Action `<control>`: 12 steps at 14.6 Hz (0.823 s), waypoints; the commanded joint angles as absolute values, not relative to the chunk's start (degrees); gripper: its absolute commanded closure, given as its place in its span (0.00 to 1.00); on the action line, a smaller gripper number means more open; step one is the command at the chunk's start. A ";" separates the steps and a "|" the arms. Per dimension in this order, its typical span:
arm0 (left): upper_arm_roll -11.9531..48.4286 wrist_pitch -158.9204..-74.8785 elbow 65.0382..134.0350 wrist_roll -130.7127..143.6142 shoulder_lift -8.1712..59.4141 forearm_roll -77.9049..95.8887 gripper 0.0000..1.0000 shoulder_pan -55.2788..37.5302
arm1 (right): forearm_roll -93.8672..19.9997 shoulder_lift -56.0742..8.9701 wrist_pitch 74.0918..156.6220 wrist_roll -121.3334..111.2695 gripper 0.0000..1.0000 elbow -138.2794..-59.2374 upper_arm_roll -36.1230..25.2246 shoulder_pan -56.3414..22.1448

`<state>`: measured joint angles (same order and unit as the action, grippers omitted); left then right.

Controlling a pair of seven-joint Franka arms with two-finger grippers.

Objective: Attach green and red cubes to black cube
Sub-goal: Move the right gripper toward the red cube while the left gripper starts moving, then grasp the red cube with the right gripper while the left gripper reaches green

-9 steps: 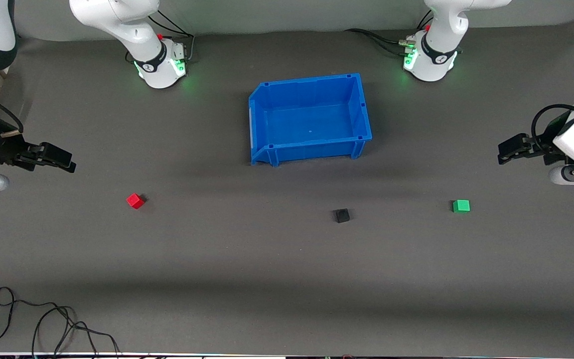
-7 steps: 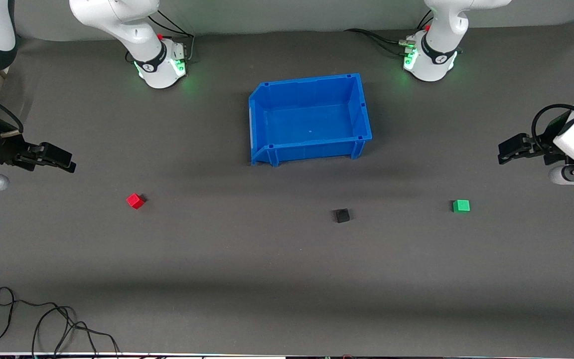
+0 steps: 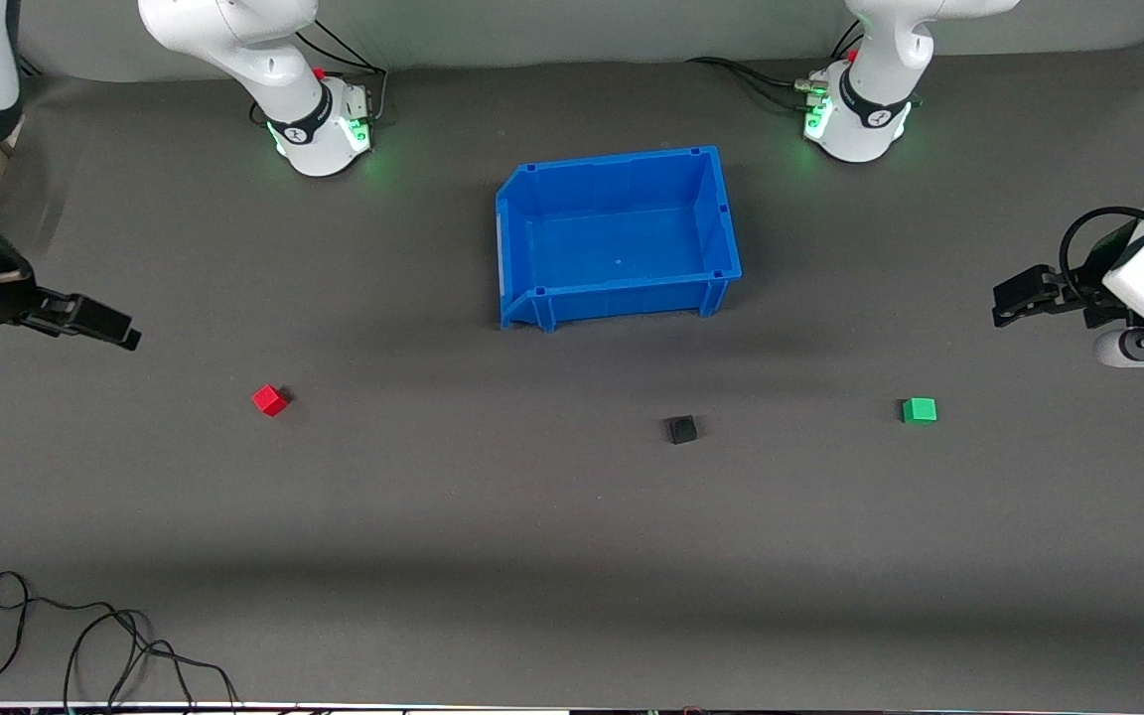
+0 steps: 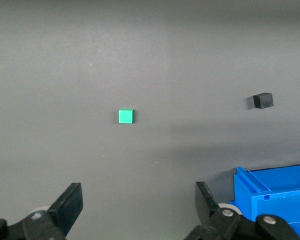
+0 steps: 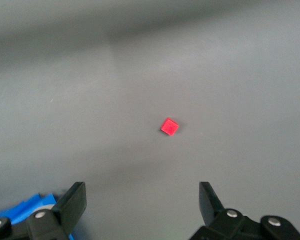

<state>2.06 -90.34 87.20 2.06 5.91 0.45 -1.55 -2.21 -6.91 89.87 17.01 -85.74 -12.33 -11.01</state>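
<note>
Three little cubes sit apart on the dark grey tabletop [image 3: 532,556]. The small bright red cube [image 3: 270,400] is toward the right arm's end. The small bright green cube [image 3: 919,410] is toward the left arm's end. The small matte black cube [image 3: 682,429] sits between them, closer to the green one. A big blue plastic bin [image 3: 618,236] sits farther from the front camera. The left gripper [image 4: 137,207] hangs over its end of the tabletop, wide open and holding nothing. The right gripper [image 5: 142,205] hangs over its end, wide open and holding nothing.

The right gripper [image 5: 140,205], fingers spread wide, is above the grey table [image 5: 230,75]; a small matte red cube [image 5: 169,126] lies there alone.
</note>
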 commanded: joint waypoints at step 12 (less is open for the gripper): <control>-0.35 -87.54 87.36 58.92 5.10 5.87 0.00 1.14 | -8.59 -14.59 96.94 33.69 0.00 -91.67 -21.97 -9.93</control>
